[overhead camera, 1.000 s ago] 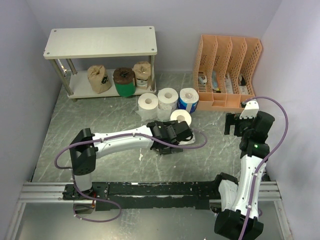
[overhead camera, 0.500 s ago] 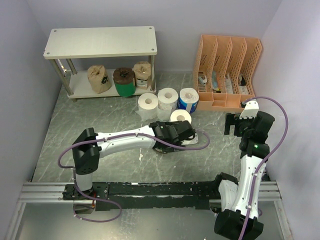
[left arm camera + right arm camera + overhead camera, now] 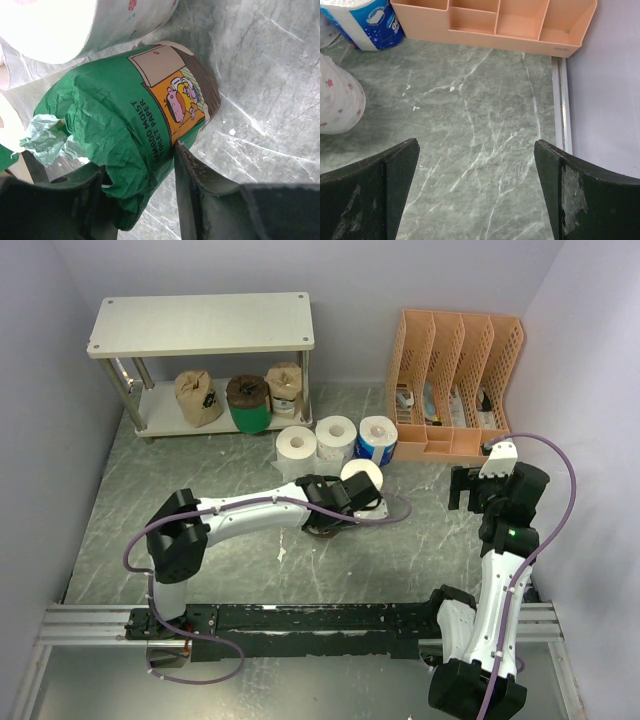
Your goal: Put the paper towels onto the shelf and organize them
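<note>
- Left gripper [image 3: 140,165]: jaws about half open, set on either side of a green-wrapped roll [image 3: 120,115]. Both fingers [image 3: 187,190] lie against the wrap at its crumpled near end. It has the roll gripped, and the roll lies on its side on the green marbled table [image 3: 270,90].
- Wrap text, running around the roll: "BAMBOO MOIST TOILET PAPER". Beside it is an orange panel with a cartoon figure, with a tan panel beyond that. The far end is brown.
- Just beyond the jaws, to their left: a white roll with small red print [image 3: 65,25], touching the green one.
- Shelf [image 3: 200,325]: well beyond the left jaws, off to their left. Its lower board holds a tan roll with a dark logo [image 3: 198,397], too small to read, then a green roll with a brown top [image 3: 248,403] and another tan roll [image 3: 285,388].
- Right gripper [image 3: 476,145]: jaws wide apart with nothing between them, only bare table below.
- Ahead of the right jaws and to their left: a blue-printed roll [image 3: 367,25], its white lettering unreadable.
- Straight ahead of them: the orange organizer [image 3: 495,22], whose embossed mark at the front edge is unreadable.
</note>
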